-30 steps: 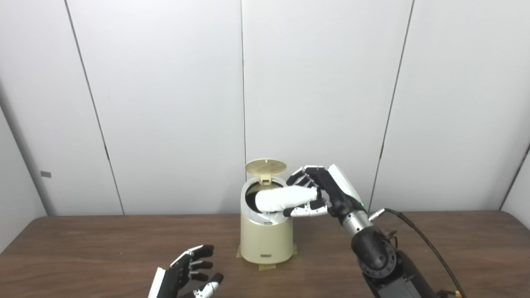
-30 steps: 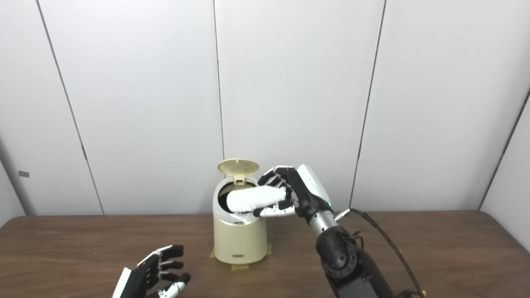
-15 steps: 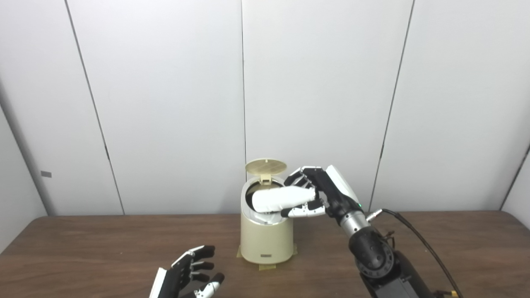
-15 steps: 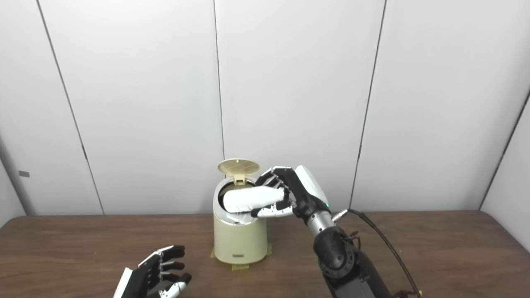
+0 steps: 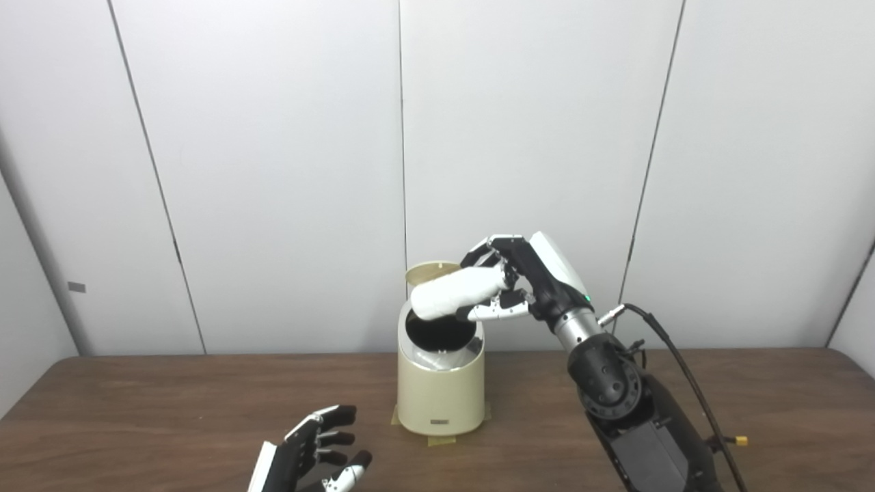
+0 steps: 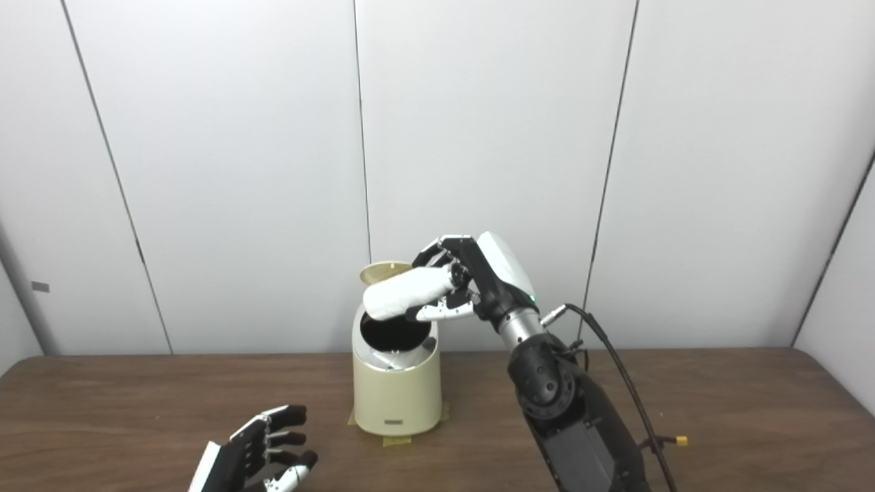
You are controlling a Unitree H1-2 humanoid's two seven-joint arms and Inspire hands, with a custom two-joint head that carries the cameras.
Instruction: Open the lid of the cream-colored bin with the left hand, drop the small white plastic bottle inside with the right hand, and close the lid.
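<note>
Bottle held above the open bin.
Your right hand (image 5: 526, 283) grips the white bottle (image 5: 454, 295) over the bin (image 5: 441, 393), lid (image 5: 424, 272) up; your left hand (image 5: 311, 454) rests spread, holding nothing.

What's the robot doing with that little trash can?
The robot's right hand is holding a small white bottle sideways just above the open mouth of the cream-colored bin. The lid is flipped up behind the bottle. The left hand rests open, low near the table, holding nothing. The bottle hasn't been dropped in yet.
</note>
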